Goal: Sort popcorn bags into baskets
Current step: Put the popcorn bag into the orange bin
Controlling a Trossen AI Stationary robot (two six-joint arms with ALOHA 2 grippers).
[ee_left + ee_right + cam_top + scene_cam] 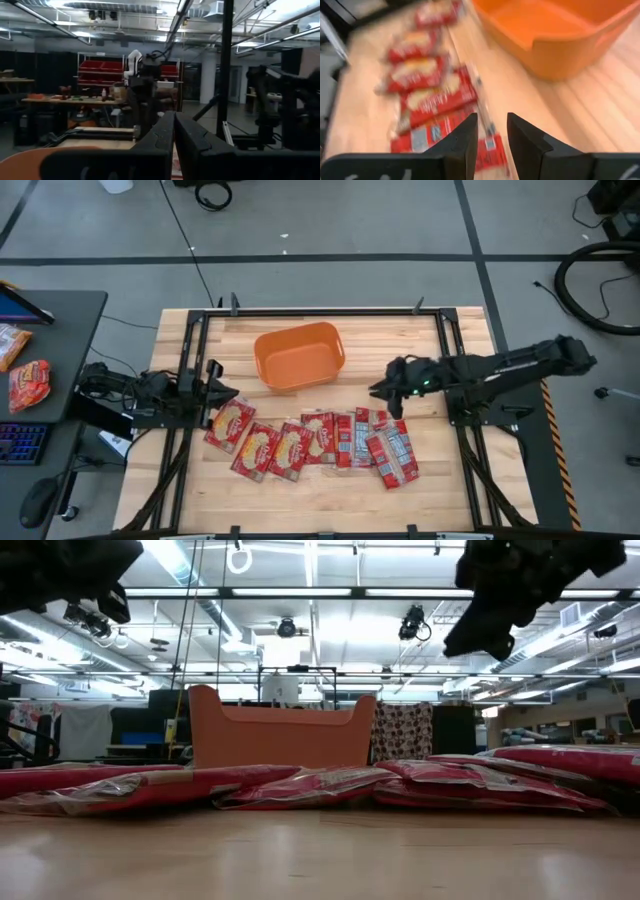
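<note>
Several flat red popcorn bags [310,442] lie in an overlapping row across the near half of the wooden table, some with grey-white backs up; they also show in the low view [300,785] and the right wrist view [430,95]. The orange basket [299,356] stands empty behind them, toward the far edge [285,735] [555,35]. My left gripper [228,392] hovers shut above the row's left end, pointing level across the table [173,137]. My right gripper [380,390] hovers above the row's right part, right of the basket, its fingers a little apart with nothing between them [492,135].
Black frame rails [190,370] run along the table's left and right sides. A dark side desk to the left carries two orange-red snack packs [28,383] and a keyboard [20,442]. Bare wood [320,500] lies between the bags and the near edge.
</note>
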